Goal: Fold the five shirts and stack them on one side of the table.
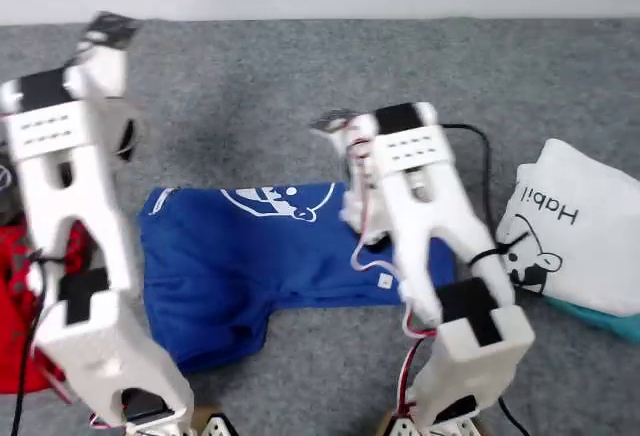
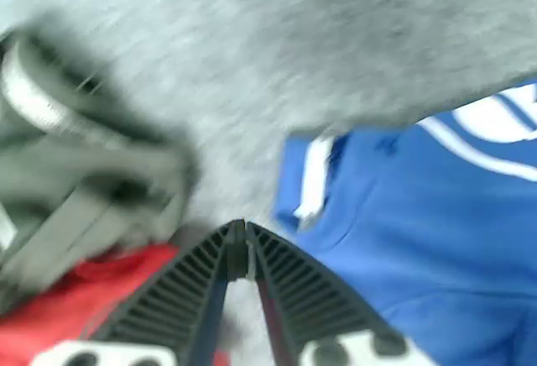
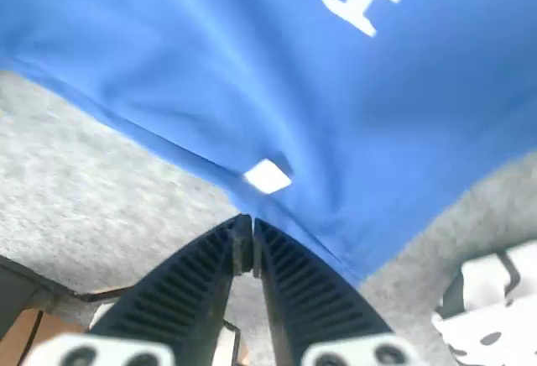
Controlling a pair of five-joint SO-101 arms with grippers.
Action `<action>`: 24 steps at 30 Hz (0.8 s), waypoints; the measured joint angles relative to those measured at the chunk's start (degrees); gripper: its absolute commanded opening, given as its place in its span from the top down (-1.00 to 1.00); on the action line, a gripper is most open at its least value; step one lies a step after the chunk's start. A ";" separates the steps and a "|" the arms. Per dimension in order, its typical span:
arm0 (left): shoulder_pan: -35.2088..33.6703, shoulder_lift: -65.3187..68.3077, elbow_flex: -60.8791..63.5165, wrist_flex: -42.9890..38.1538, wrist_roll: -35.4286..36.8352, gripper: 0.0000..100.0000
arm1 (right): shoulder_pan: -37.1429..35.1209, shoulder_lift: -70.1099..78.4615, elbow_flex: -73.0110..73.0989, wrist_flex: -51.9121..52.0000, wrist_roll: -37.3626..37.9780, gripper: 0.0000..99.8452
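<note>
Blue shirt [image 1: 250, 256] lies spread mid-table, awaiting its next fold. Left gripper [image 2: 239, 240] and right gripper [image 3: 246, 236] both have jaws together on nothing (probably between grasps), the right poised above the shirt's near-right hem.

The spread shirt [image 1: 240, 266] lies flat in the middle of the desk [image 1: 250, 96], between the two arms. The left arm [image 1: 100, 336] stands over the desk's left side. The right arm [image 1: 425, 206] stands right of centre, over that shirt's right end. At the left edge, beside the left arm, lies the leftmost shirt [image 1: 12, 296], apart from the spread one. Far right, the top shirt [image 1: 575, 236] rests on the bottom shirt [image 1: 615, 324], whose corner sticks out beneath it toward the front. The left fingers [image 2: 201, 282] hang above bare desk between the leftmost shirt and a corner of the spread shirt. The right fingers [image 3: 201, 274] hang just off the spread shirt's hem, near its sewn tag [image 3: 267, 175].
</note>
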 measured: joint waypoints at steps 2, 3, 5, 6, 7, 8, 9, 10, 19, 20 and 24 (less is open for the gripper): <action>-4.31 -4.04 3.78 0.00 0.00 0.99 | -4.84 0.00 -0.35 -0.09 -0.26 0.98; -6.68 -6.07 5.63 0.00 -0.18 0.98 | -7.30 0.00 -0.35 -0.35 -0.35 0.98; -11.96 -9.85 9.23 0.18 -2.73 0.98 | -11.87 0.00 -0.35 -1.32 -0.35 0.98; -14.42 -11.69 10.90 0.18 -3.96 0.98 | -13.89 0.00 -0.35 -2.11 -0.35 0.98; -16.79 -13.27 12.48 0.18 -5.54 0.98 | -15.82 0.00 -0.35 -3.16 -0.35 0.98; -18.99 -14.51 13.71 0.18 -7.21 0.98 | -17.67 0.00 -0.35 -4.13 -0.53 0.98; -21.01 -15.38 14.95 0.18 -8.26 0.98 | -19.43 0.35 -0.35 -5.01 -0.53 0.98; -22.86 -15.82 16.00 0.18 -9.32 0.98 | -21.10 0.97 -0.44 -5.89 -0.53 0.98; -30.77 -16.18 17.58 0.26 -11.08 0.98 | -32.09 11.16 -0.44 -15.12 -4.04 0.98; -30.77 -16.18 17.58 0.26 -11.16 0.99 | -32.53 11.96 -0.44 -16.18 -4.22 0.98; -30.86 -16.79 17.58 0.26 -11.16 0.99 | -33.67 16.18 -0.44 -17.93 -4.40 0.98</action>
